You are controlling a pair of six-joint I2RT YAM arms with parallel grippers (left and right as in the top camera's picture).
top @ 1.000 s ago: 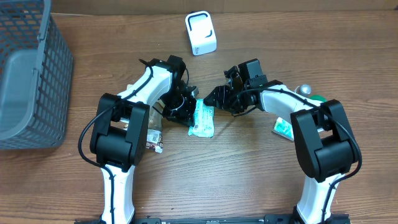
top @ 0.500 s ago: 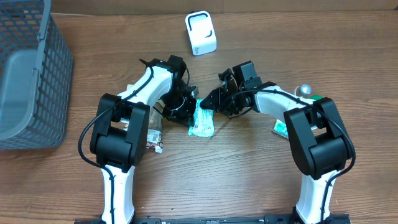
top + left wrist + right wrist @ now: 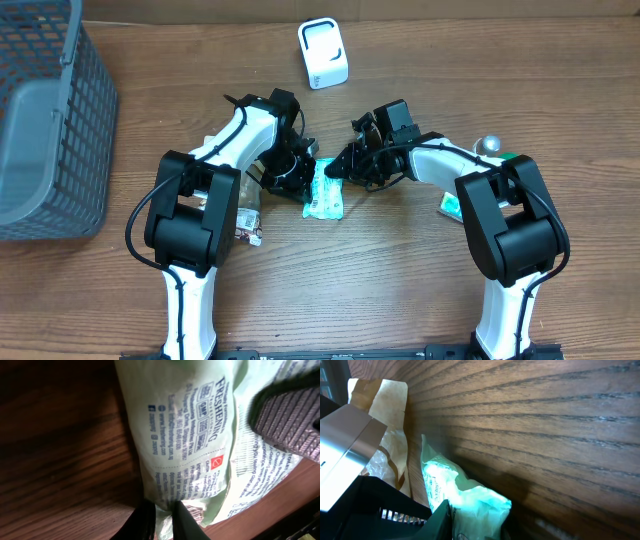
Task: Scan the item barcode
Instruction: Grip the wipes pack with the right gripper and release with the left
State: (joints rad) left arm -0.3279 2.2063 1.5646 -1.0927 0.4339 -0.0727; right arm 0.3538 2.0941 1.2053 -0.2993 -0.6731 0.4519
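- Two grippers meet over one pale green packet (image 3: 324, 198). It lies on the wooden table (image 3: 400, 285) between the arms, with the white barcode scanner (image 3: 323, 53) well apart at the far edge.
- The left gripper (image 3: 297, 172) is clamped on the packet's left edge. In its wrist view the dark fingertips (image 3: 186, 519) pinch a fold of the film between them. This grip probably pins the limp packet so it cannot slide while the other arm takes hold.
- The right gripper (image 3: 335, 168) sits at the packet's far right corner. A ribbed finger pad (image 3: 289, 415) lies across the printed face in the left wrist view.
- The right wrist view shows only one finger, just beside the crumpled film. Whether the right jaws have closed on the packet cannot be told.
- A hold from both sides likely serves to lift and turn the packet toward the scanner. The print in view shows text, logos and a small barcode near the left fingertips.
- Both arms fold inward with their elbows out to the sides. The wrists pitch down low over the table, and the grippers are almost nose to nose.
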